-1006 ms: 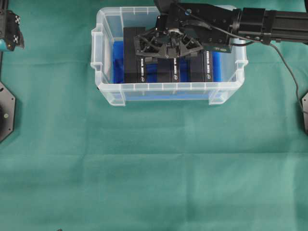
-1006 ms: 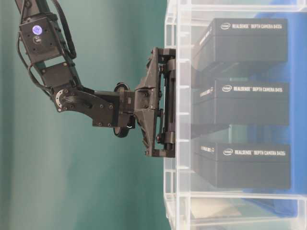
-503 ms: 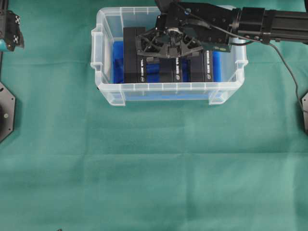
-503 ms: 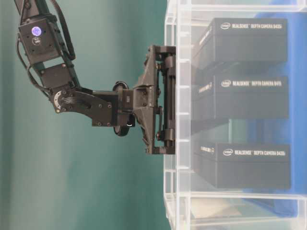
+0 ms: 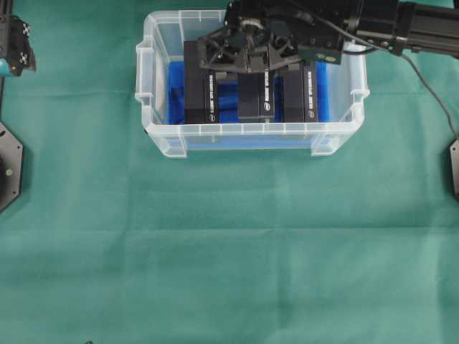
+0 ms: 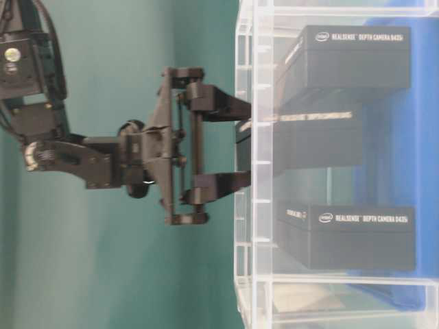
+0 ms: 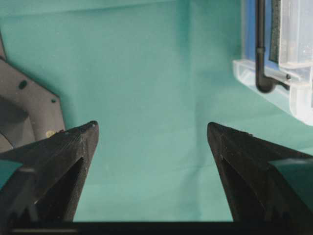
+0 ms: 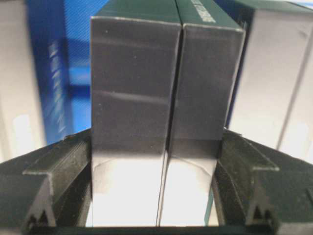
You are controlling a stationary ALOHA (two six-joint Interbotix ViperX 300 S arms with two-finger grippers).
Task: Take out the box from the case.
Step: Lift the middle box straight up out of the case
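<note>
Green cloth covers the table (image 5: 229, 272), and the case (image 5: 154, 107) sits on it toward the far edge. Left of the case, the left gripper (image 7: 151, 134) hangs well above the cloth, fingers spread wide with nothing between them. Inside the case two black boxes stand on the blue lining (image 5: 176, 89), with a third lifted off it between them. Over the case, the right arm (image 5: 401, 21) stretches in from the right, its right gripper (image 5: 247, 54) pointing downward, fingers clamped on the middle box (image 5: 256, 100), which sits higher than its neighbours.

Middle box (image 5: 257, 99) far end under the right claw (image 5: 249, 56); its label motion-blurred at table level.
</note>
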